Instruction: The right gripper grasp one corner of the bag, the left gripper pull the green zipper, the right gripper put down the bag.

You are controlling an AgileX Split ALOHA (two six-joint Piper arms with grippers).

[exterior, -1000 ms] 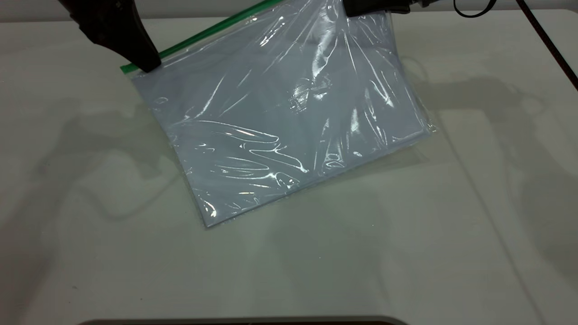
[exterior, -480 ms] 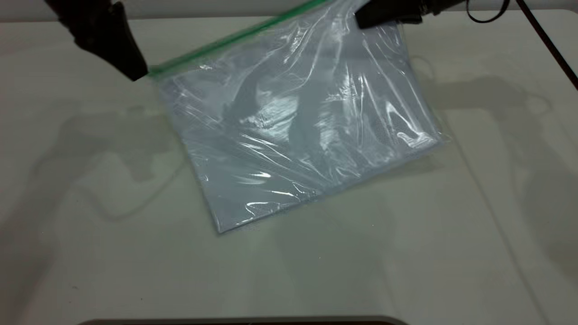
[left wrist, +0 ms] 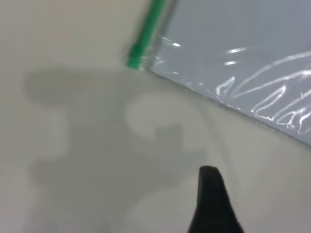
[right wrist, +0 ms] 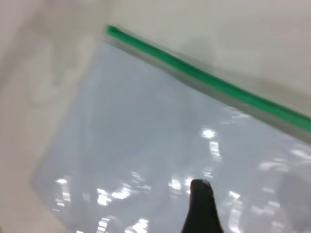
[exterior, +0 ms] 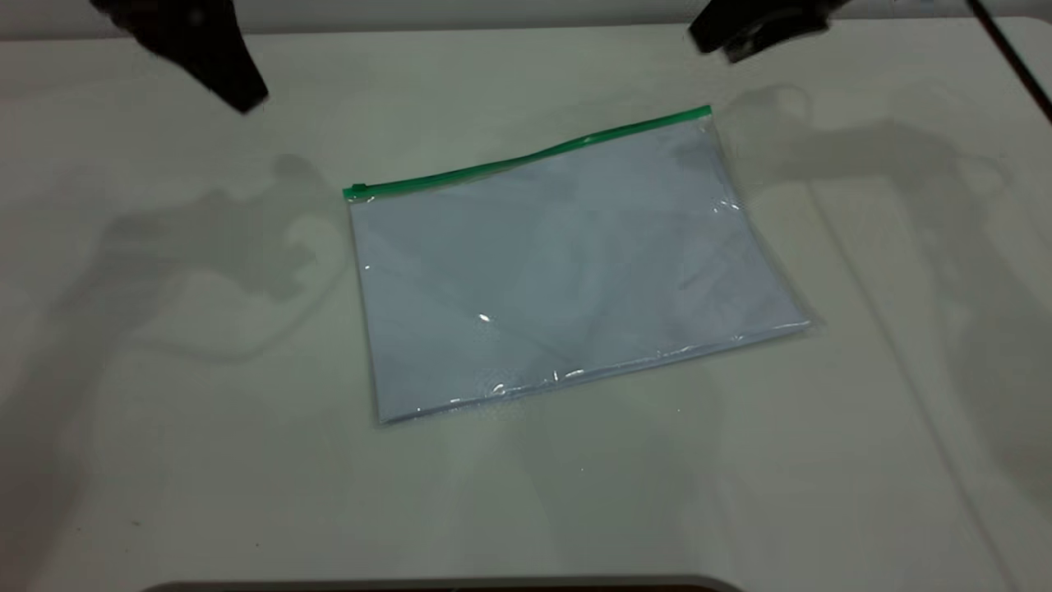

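Observation:
The bag lies flat on the white table, pale sheets showing through it. The green zipper runs along its far long edge, with the slider tab at the left end. My left gripper hovers open and empty at the far left, up and left of the slider. In the left wrist view one finger shows, with the zipper end beyond it. My right gripper hovers open and empty just beyond the bag's far right corner. In the right wrist view one finger shows above the bag.
The white table spreads bare on all sides of the bag. A black cable runs along the far right edge. A dark rim shows at the near edge of the table.
The right gripper let go of the corner and the bag dropped flat onto the table. The left gripper drew back from the zipper end, up and to the left.

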